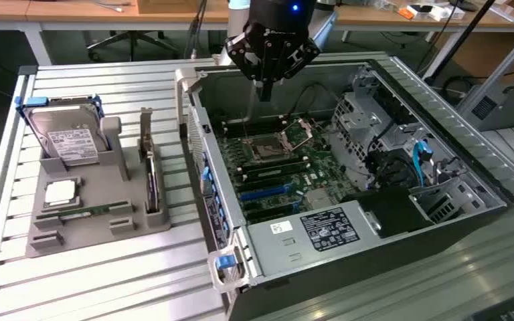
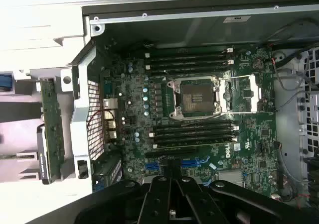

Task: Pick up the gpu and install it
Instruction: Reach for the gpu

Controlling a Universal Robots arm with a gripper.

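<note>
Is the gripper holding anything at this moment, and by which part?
Nothing is held. The gripper hangs over the open case, and the gpu stands in the grey holder.

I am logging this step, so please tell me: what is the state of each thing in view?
gripper: shut, empty, above the open case.
gpu: upright in the grey holder, not picked up.
computer case: on its side, open.
CPU socket: retaining frame lifted open.
hard drive: upright in the holder.
memory stick: lying in the holder.
</note>
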